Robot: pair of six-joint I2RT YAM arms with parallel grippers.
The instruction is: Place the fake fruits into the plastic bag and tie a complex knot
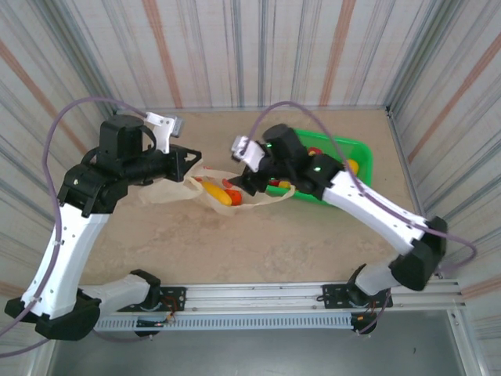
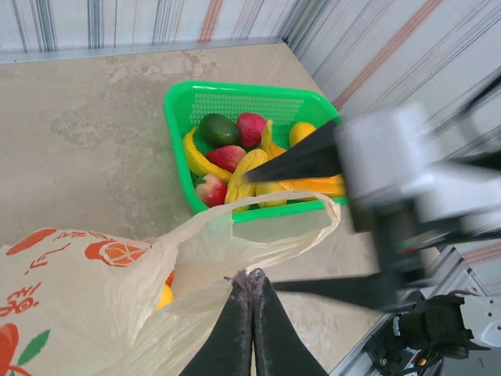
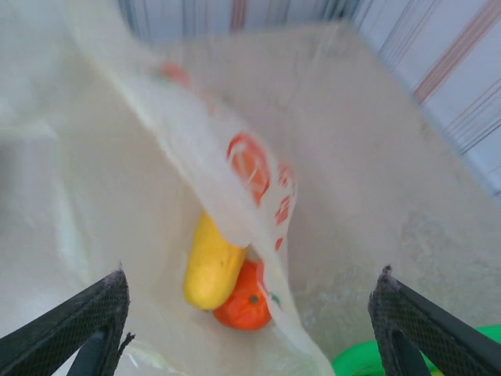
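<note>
The plastic bag [image 1: 174,190] lies on the table between both arms, its mouth facing right. My left gripper [image 1: 192,160] is shut on the bag's upper edge; in the left wrist view the fingertips [image 2: 252,276] pinch thin plastic, and a handle loop [image 2: 317,210] arches beyond them. My right gripper [image 1: 245,185] hovers open over the bag's mouth, and nothing sits between its fingers [image 3: 86,325]. Inside the bag lie a yellow banana [image 3: 210,262] and an orange fruit [image 3: 244,304]. More fake fruits [image 2: 235,153] rest in the green basket.
The green basket [image 1: 356,149] stands at the back right, just behind the right gripper; its corner [image 3: 368,364] shows under the right wrist. Striped walls close in the table on three sides. Bare tabletop [image 1: 266,243] stretches in front of the bag.
</note>
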